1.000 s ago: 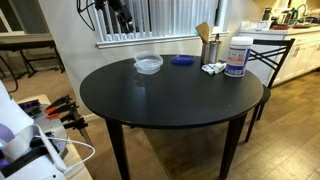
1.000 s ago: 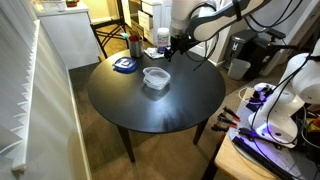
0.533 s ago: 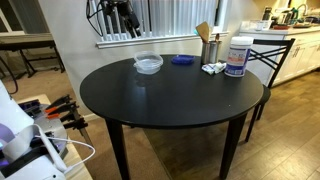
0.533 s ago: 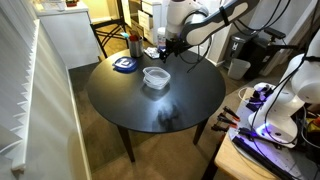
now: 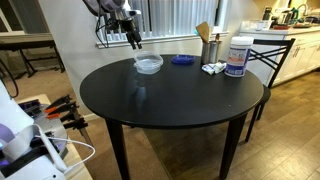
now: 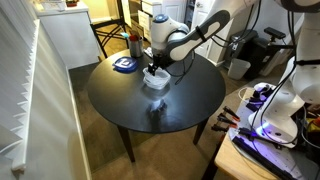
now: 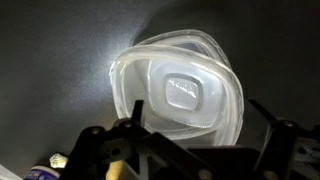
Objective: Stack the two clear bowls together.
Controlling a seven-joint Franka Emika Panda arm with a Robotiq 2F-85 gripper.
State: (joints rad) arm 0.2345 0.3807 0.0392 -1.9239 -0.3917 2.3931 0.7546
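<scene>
Clear plastic is where the change points: the arm has swung in from beside the window blinds and dropped, so the gripper (image 5: 133,40) now hangs just above the two clear bowls (image 5: 148,63), which sit near the worktop's (image 5: 170,105) window-side edge. Its fingers are spread wide in the wrist view, pinching nothing. That view shows doubled rims, one outline offset from and crossing the other, so one bowl looks askew on the other, not nested. The exterior views resolve only a single shape, and the count of two rests on those rims. Judged so, the stacking seems not yet done. Along the same edge stand one blue dish (image 5: 182,60), one white tub (image 5: 237,57) and one metal cup (image 5: 210,50).
</scene>
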